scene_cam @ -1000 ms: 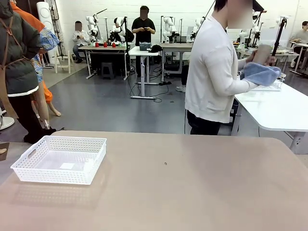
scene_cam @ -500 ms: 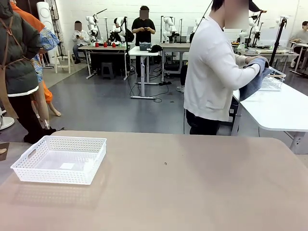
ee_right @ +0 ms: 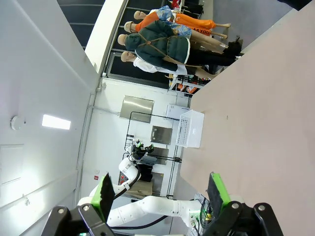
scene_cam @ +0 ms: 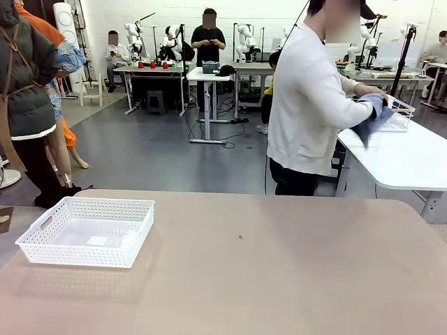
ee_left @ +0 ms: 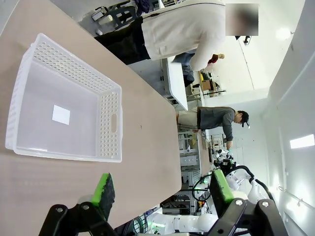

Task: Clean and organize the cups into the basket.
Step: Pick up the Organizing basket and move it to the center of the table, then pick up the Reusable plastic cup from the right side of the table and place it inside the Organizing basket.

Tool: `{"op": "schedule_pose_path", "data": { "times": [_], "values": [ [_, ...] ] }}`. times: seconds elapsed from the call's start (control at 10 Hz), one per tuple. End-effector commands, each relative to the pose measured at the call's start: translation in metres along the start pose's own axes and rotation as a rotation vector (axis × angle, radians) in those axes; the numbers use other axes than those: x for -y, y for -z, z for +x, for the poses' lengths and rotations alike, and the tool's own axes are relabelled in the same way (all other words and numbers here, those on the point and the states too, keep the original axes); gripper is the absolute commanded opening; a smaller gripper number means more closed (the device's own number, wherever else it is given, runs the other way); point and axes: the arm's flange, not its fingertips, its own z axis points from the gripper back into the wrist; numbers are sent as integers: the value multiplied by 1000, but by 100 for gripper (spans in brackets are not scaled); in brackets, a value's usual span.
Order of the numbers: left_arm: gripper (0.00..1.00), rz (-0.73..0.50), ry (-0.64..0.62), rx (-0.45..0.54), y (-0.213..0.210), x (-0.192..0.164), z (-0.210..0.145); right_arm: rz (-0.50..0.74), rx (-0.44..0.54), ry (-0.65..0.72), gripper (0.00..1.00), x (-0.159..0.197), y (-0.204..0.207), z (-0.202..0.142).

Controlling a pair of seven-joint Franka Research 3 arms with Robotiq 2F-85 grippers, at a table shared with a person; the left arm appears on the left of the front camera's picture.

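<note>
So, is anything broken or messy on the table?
Nothing really stands out. The white basket sits flat and upright on the left of the table, with a square white sticker on its floor. A tiny dark speck marks the table near the middle. The person is turned to another table, holding a blue cloth.

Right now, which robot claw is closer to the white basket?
Left. The left claw hovers close beside the basket; the right claw is far away across the table.
</note>
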Motion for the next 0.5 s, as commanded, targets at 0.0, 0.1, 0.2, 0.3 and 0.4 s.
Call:
{"op": "schedule_pose_path", "data": {
  "times": [0.0,0.1,0.2,0.3,0.4],
  "values": [
    [100,-9,10,0,1,2,1,-14,0,6,100,2,-1,0],
    [100,-9,10,0,1,2,1,-14,0,6,100,2,-1,0],
    [100,-9,10,0,1,2,1,-14,0,6,100,2,-1,0],
    [100,-9,10,0,1,2,1,-14,0,6,100,2,-1,0],
    [100,-9,10,0,1,2,1,-14,0,6,100,2,-1,0]
  ]
}}
